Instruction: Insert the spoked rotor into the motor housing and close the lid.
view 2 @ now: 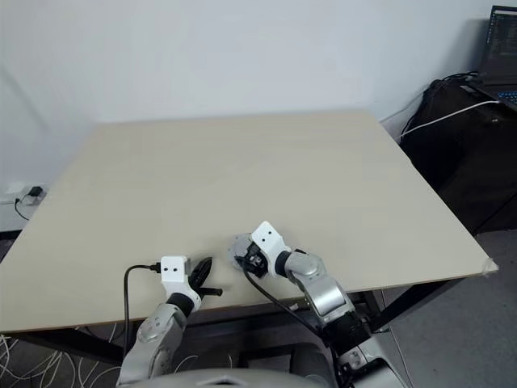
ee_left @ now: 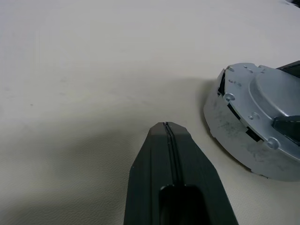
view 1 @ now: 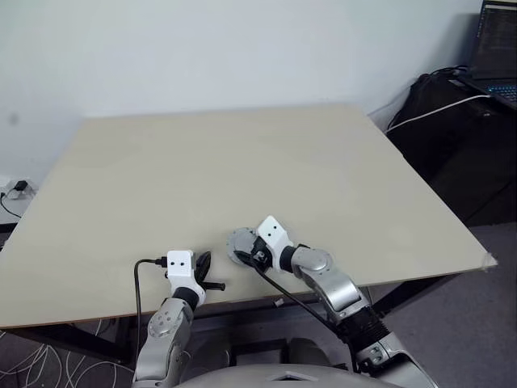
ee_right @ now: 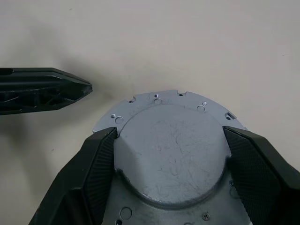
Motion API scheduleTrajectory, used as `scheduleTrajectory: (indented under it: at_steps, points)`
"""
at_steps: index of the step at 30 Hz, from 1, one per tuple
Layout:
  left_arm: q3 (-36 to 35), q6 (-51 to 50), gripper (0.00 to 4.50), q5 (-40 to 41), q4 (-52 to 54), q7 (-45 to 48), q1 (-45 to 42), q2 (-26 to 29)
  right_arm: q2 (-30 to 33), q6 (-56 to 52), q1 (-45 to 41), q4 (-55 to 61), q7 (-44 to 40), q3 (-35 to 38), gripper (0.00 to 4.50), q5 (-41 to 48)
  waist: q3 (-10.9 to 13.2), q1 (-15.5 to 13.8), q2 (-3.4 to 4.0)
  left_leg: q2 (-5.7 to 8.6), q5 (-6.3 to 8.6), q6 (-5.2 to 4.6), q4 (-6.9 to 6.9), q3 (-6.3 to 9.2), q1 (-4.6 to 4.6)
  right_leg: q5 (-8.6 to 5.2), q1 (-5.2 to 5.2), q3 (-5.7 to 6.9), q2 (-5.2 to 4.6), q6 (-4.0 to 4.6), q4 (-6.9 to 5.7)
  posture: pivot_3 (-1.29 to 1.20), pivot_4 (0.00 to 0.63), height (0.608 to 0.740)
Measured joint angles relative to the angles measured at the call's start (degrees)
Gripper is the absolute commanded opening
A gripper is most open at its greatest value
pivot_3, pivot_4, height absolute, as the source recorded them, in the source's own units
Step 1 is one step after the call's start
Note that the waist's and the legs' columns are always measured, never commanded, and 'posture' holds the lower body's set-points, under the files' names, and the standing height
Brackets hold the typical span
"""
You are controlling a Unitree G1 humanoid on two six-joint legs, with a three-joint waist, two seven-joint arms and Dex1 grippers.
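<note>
I see a big pale tabletop (view 1: 266, 170) in front of me. Near its front edge, close to me, lies the lid (ee_right: 171, 150). It is a round, silver-grey metal disc with a smooth raised middle and a flat rim with small holes and notches. It sits flat on the tabletop. I cannot see what is under it.

My right gripper (ee_right: 171, 161) is around the lid. Its two black fingers (ee_right: 101, 159) stand wide apart, one on each side of the raised middle. Their ribbed inner faces sit right against the edge of that raised part and rest over the flat rim. From above, my right gripper points forward and to the left, with the lid just in front of its white wrist block.

My left gripper (ee_left: 167, 133) is just beside the lid, on its left. Its two fingers are pressed together, with only a thin line between them, and they hold nothing. The pointed tip hangs low over the bare tabletop and does not touch the lid. In my right wrist view I see this tip (ee_right: 70, 90) coming in from the side, close to the lid's rim but apart from it.

Past the far right corner of the tabletop stands a dark desk with a laptop (view 1: 497, 48) and a white cable (view 1: 436, 113).
</note>
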State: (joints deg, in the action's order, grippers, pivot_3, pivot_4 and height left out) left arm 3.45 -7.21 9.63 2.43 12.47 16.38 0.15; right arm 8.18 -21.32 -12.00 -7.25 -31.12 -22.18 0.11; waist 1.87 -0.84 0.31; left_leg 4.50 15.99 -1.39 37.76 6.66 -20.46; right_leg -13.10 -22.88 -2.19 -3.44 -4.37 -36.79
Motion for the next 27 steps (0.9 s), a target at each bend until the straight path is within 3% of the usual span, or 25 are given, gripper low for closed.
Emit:
scheduleTrajectory:
  at_steps: [27]
  points:
    - [0.0, 0.0, 0.0, 0.0, 0.0, -0.1, 0.0, -0.1, -0.6, -5.2, -1.6, 1.0, 2.2, -1.0, 3.26, -2.5, -0.1, 0.1, 0.13, 0.0, -0.01, 0.01, 0.0, 0.0, 0.01, 0.0, 0.0, 0.01, 0.0, 0.0, 0.0, 0.0, 0.0, 0.74]
